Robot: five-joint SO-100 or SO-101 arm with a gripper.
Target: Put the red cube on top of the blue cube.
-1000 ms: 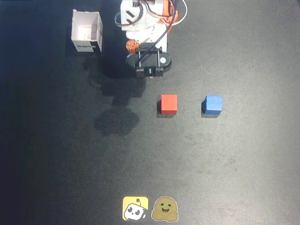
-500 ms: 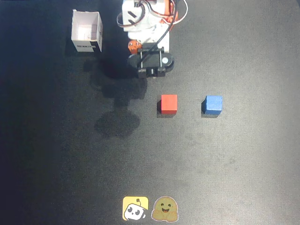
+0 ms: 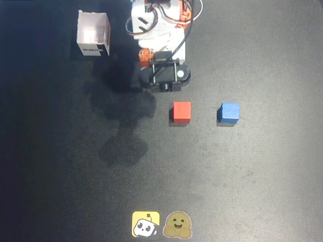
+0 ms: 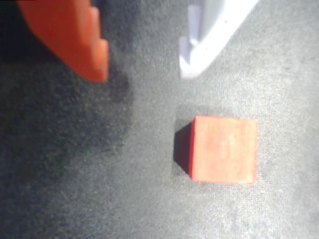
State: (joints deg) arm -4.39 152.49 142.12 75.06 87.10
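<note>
The red cube rests on the dark mat near the middle of the overhead view. To its right, apart from it, sits the blue cube. My gripper hangs just behind the red cube, a little to its left. In the wrist view the gripper is open, with an orange finger and a white finger spread apart and only bare mat between them. There the red cube lies below the white finger, untouched. The blue cube is outside the wrist view.
An open white box stands at the back left. The arm's white base is at the top centre. Two flat stickers lie at the front edge. The arm's shadow falls left of the red cube.
The arm's head has moved forward and slightly right in the overhead view, closer to the red cube. Its shadow has shifted forward. Both cubes stay put.
</note>
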